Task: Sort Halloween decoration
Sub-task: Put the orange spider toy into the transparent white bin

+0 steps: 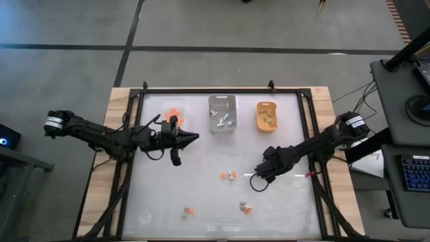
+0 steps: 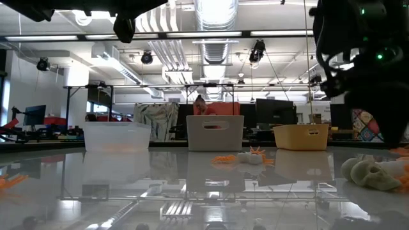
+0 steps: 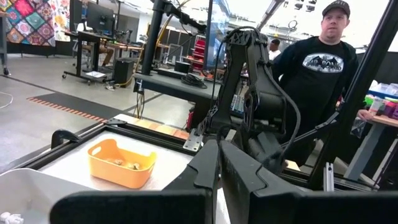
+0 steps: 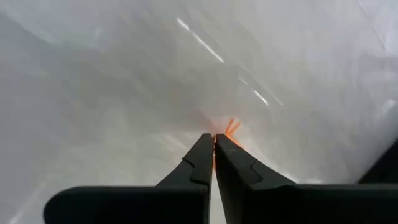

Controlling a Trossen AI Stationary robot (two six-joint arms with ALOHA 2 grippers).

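Loose trinkets lie scattered on the white table (image 1: pixel 154 202): an orange-and-pale pair (image 1: pixel 229 175) mid-table, two more orange bits (image 1: pixel 189 212) and (image 1: pixel 246 208) nearer the front edge. Others are already sorted: orange pieces in the clear tray (image 1: pixel 174 115), pale ones in the grey tray (image 1: pixel 222 113), tan ones in the orange-yellow tray (image 1: pixel 267 115), all three in a row along the far side.

Right gripper (image 1: pixel 256 176) sits low over the table just beside the mid-table pair, on that pair's right in the high view. Its wrist view shows the fingers pressed together, with thin orange strands (image 4: pixel 230 129) fanning out just past the tips. Cannot tell whether a strand is pinched or merely lies beyond the closed tips. The strands' long axis runs roughly onward from the fingers, slanted a little aside.

Left gripper (image 1: pixel 191 138) hangs near the clear tray, fingers together, nothing between them that shows. A person (image 3: pixel 318 74) stands beyond the table.

Judgement: the right arm is far nearer the loose pair. If orange is held, the carry runs to the clear tray, across the table toward the left arm's side.
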